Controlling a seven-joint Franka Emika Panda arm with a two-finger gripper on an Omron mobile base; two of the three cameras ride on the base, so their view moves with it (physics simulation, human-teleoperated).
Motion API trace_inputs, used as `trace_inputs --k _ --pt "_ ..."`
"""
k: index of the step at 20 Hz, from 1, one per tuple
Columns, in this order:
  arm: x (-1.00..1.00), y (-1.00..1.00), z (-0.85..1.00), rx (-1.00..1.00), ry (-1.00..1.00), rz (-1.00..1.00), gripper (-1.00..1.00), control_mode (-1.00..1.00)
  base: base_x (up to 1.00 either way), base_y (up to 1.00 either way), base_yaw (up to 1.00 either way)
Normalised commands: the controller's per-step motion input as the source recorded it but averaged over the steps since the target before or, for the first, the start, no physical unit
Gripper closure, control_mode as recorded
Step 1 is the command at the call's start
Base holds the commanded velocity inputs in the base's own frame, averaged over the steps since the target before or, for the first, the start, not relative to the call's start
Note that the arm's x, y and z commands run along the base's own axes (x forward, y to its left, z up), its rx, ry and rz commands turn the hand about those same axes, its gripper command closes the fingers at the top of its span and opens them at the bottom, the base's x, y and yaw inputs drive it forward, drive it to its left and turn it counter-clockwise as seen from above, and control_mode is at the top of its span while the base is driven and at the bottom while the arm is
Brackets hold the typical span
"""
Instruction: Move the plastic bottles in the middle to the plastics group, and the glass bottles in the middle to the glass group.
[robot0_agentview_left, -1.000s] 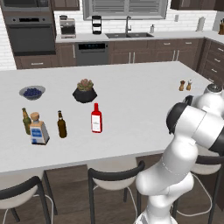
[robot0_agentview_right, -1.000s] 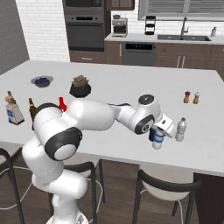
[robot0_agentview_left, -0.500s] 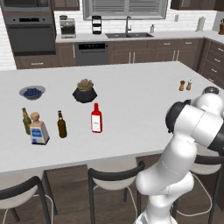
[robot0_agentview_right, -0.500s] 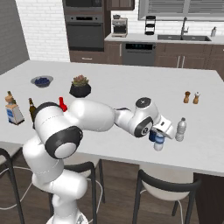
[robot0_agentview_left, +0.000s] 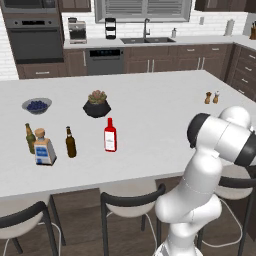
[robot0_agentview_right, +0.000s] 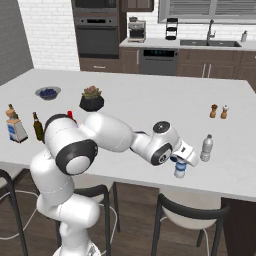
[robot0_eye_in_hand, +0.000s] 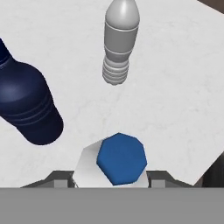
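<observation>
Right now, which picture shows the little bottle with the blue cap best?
The hand view: the small water bottle sits big and close, blue cap up, between the gripper's fingers. The right base view shows it tiny, partly behind the gripper.

hand (robot0_agentview_right: 181, 161) gripping water bottle (robot0_agentview_right: 180, 170) | beside greyish bottle (robot0_agentview_right: 206, 148)

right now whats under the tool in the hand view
The small water bottle, blue cap up, stands between the tool's fingers. Its cap and shoulders hide its lower body and the white counter beneath it.
</observation>
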Motion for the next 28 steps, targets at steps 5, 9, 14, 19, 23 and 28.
trace_inputs --k 5,9,14,19,23,28 --pt "0.04 0.0 -0.02 -0.01 -0.1 0.0 1.0 -1.0 0.0 0.0 0.0" --pt "0.35 -0.05 0.0 0.0 -0.11 0.0 1.0 -1.0 0.0 0.0 0.0" --pt "0.26 -0.02 -0.01 0.0 -0.05 0.0 1.0 -1.0 0.0 0.0 0.0" --pt "-0.01 0.0 -0.05 0.0 0.0 0.0 1.0 -1.0 0.0 0.0 0.0" --pt "0.0 0.0 -0.15 0.0 0.0 0.0 1.0 -1.0 0.0 0.0 0.0" --pt "0.0 0.0 -0.07 0.0 0.0 0.0 1.0 -1.0 0.0 0.0 0.0"
